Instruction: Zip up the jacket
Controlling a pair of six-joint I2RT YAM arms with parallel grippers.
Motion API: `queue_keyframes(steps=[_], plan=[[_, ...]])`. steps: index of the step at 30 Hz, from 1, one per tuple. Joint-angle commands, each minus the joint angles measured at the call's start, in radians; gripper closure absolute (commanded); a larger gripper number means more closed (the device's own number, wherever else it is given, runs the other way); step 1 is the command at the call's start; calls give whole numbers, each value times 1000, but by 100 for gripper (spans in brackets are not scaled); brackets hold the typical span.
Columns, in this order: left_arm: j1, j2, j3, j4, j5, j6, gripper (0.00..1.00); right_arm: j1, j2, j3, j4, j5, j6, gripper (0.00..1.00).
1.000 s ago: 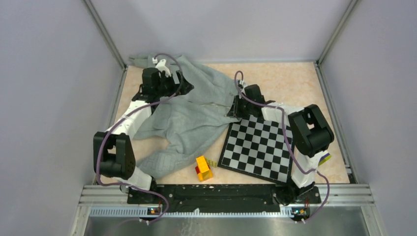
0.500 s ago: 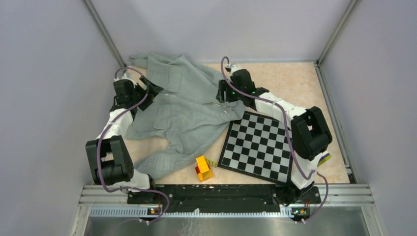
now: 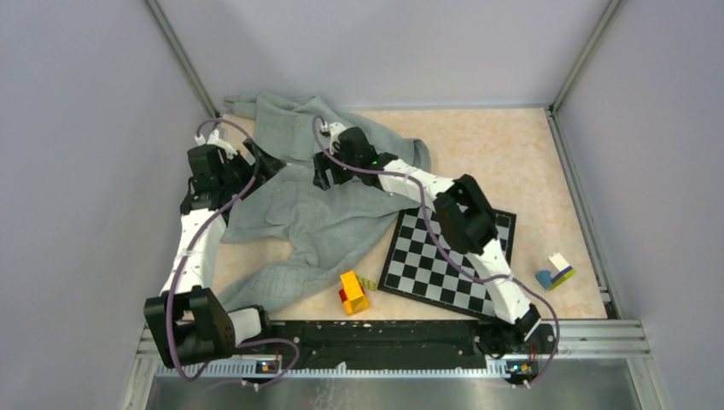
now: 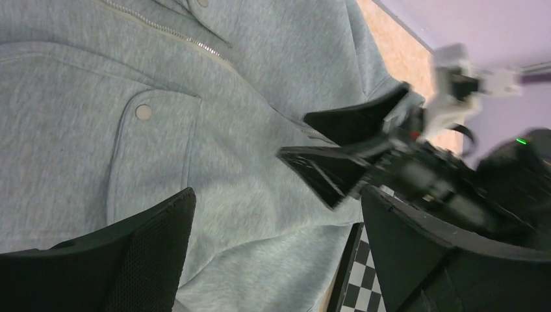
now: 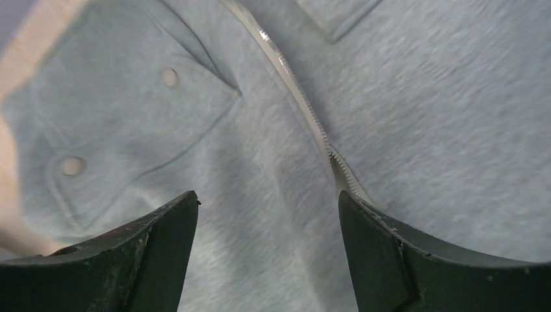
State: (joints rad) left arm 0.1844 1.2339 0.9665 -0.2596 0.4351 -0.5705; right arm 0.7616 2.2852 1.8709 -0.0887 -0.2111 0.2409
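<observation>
The light grey jacket (image 3: pixel 316 213) lies rumpled over the back left of the table, one sleeve trailing toward the near edge. My left gripper (image 3: pixel 260 162) hovers at its left side, open, with only fleece (image 4: pixel 162 97) below its jaws (image 4: pixel 276 195). My right gripper (image 3: pixel 323 171) reaches over the jacket's upper middle and is open with nothing between the fingers (image 5: pixel 268 196). The silver zipper (image 5: pixel 305 110) runs down the fabric and passes under the right fingertip (image 5: pixel 364 221). In the left wrist view the zipper (image 4: pixel 169 36) shows at top, and the right gripper's black fingers (image 4: pixel 344 149) point at the cloth.
A black-and-white chessboard (image 3: pixel 448 256) lies right of the jacket, its corner touching the hem. A yellow and red block (image 3: pixel 353 292) sits near the front edge. Small coloured blocks (image 3: pixel 555 272) lie at the right. Grey walls close in the sides and back.
The right arm has swung left over the jacket while its jaws opened. The left arm has pulled back toward the left wall. The jacket now lies flatter.
</observation>
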Motion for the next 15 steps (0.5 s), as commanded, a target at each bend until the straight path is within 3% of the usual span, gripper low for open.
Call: queue_keyframes(steps=[1, 6, 15], plan=[[12, -25, -43, -10, 56, 49, 1, 44, 108, 171, -117, 17, -69, 22], [44, -5, -47, -36, 28, 27, 1, 91, 165, 228, -201, 102, -152, 23], [165, 78, -87, -44, -27, -99, 1, 131, 134, 132, -228, 165, -177, 31]])
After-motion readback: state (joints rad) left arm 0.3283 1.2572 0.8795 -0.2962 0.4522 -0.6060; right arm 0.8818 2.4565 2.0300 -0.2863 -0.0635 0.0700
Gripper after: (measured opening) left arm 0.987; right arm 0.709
